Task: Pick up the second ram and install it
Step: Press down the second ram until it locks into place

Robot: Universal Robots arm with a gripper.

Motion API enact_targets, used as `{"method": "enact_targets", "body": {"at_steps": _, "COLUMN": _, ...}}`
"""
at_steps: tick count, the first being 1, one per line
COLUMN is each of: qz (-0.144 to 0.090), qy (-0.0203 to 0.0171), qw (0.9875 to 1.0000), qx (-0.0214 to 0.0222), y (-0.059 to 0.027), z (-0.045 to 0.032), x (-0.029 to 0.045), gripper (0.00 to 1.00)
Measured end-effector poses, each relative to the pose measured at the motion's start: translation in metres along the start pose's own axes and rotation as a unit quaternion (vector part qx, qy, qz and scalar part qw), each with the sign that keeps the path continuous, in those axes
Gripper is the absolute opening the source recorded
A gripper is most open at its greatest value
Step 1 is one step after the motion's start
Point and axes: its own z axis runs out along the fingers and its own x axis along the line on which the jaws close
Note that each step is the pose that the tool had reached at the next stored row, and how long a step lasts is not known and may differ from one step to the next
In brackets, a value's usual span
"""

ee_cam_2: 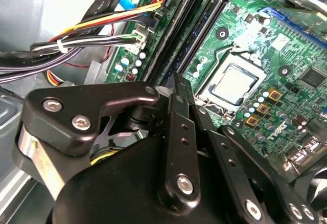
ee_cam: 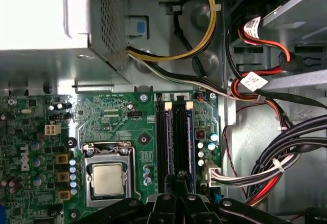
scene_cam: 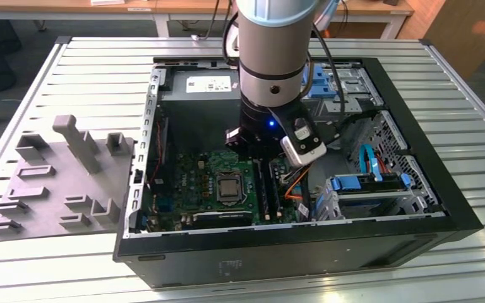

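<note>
Gripper [scene_cam: 264,154] inside open computer case [scene_cam: 411,189], fingers drawn together with nothing visibly held, poised just above the RAM slots [ee_cam: 174,139], processor socket [ee_cam: 108,178] beside them, cable bundle [ee_cam: 286,152] opposite

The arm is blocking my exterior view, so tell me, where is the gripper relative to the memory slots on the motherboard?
Observer: The gripper is directly over the memory slots, at their end nearest the power supply.
Operator: What lies on either side of the slots there?
Observer: On one side is the processor socket, which has no cooler on it. On the other side a white connector with a bundle of wires is plugged into the board, right next to the slots.
</note>
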Motion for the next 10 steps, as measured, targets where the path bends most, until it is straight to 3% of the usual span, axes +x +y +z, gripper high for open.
{"method": "enact_targets", "body": {"at_steps": 10, "qz": 0.000, "qy": 0.0000, "qw": 1.0000, "qx": 0.0000, "y": -0.0123, "z": 0.0000, "x": -0.0007, "gripper": 0.11}}
